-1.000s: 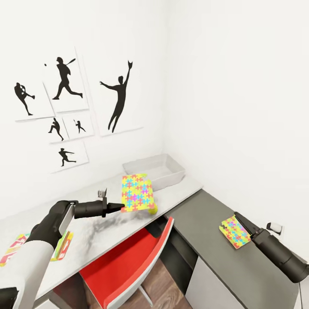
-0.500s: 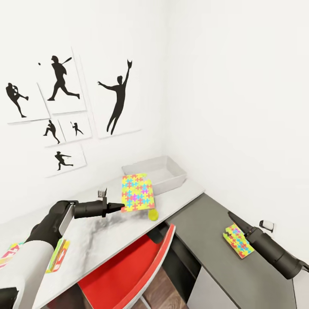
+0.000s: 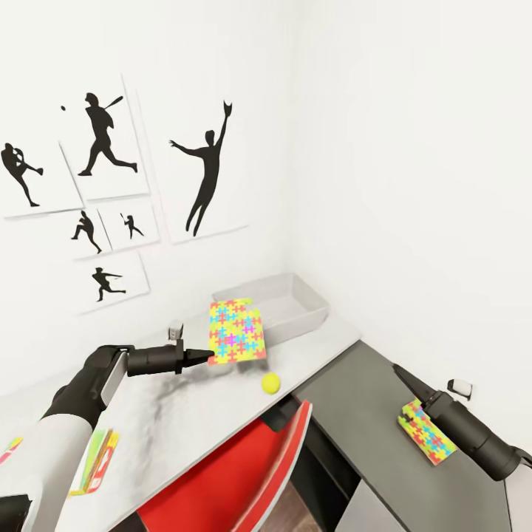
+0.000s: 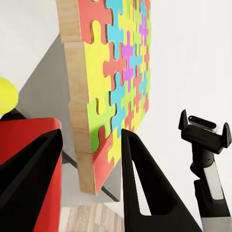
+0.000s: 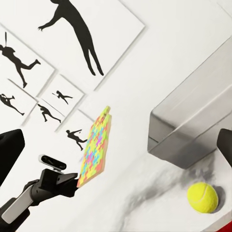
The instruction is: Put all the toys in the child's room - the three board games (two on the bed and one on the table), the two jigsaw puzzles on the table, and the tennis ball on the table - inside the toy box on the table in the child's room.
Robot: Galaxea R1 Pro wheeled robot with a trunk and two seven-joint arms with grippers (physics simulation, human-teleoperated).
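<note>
Fingers of the left hand (image 3: pixel 204 359) pinch the lower corner of a multicoloured wooden jigsaw puzzle board (image 3: pixel 236 331), lifted at frame centre above the pale desk (image 3: pixel 170 421). Upper right of it sits the grey rectangular toy box (image 3: pixel 284 304); a yellow-green tennis ball (image 3: pixel 270 382) lies just below. The right hand's (image 3: pixel 403 374) opening cannot be told.

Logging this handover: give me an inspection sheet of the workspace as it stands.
Surface: white table; grey desk beside it.
Job's things: grey toy box in the corner; tennis ball near the table's edge; one jigsaw puzzle held upright above the table, second puzzle on the grey desk; board game behind the left arm.
Clutter: nothing seen.
Grippers: left gripper shut on the puzzle's edge; right gripper state unclear.
Cables: nothing seen.
Surroundings: red chair, baseball silhouettes on the wall.
</note>
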